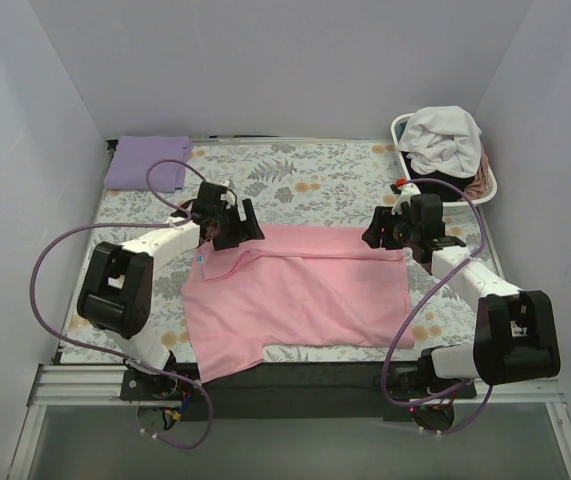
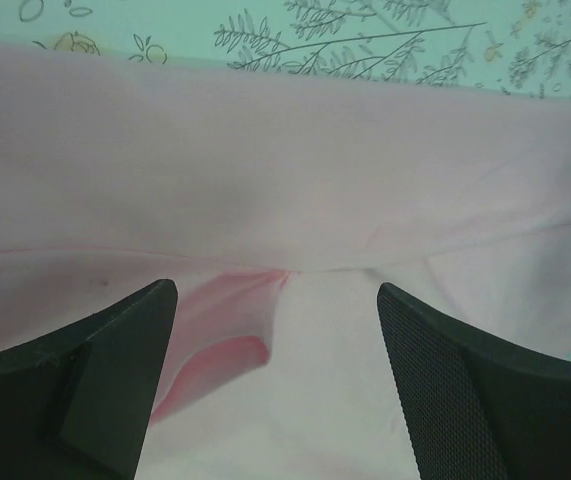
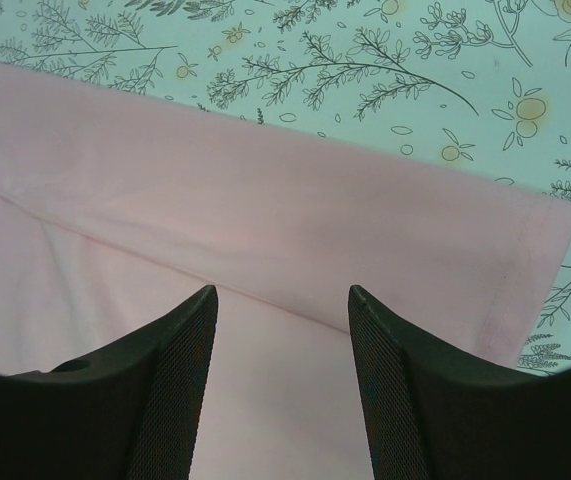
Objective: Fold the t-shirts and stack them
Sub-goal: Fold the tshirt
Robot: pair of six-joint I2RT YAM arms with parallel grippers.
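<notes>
A light pink t-shirt (image 1: pixel 300 290) lies spread on the floral table cover, its far part folded over. My left gripper (image 1: pixel 227 228) is open above the shirt's far left corner; its wrist view shows the pink cloth (image 2: pixel 295 190) and a fold between the fingers (image 2: pixel 125 340). My right gripper (image 1: pixel 390 232) is open above the far right corner; its view shows the folded edge (image 3: pixel 295 200) ahead of the fingers (image 3: pixel 180 350). A folded lavender t-shirt (image 1: pixel 147 162) lies at the back left. White (image 1: pixel 443 138), black and dusty pink shirts sit in the basket.
A white laundry basket (image 1: pixel 401 128) stands at the back right corner. The floral table cover (image 1: pixel 305 175) shows behind the pink shirt. White walls enclose the table on three sides. A dark strip runs along the near edge.
</notes>
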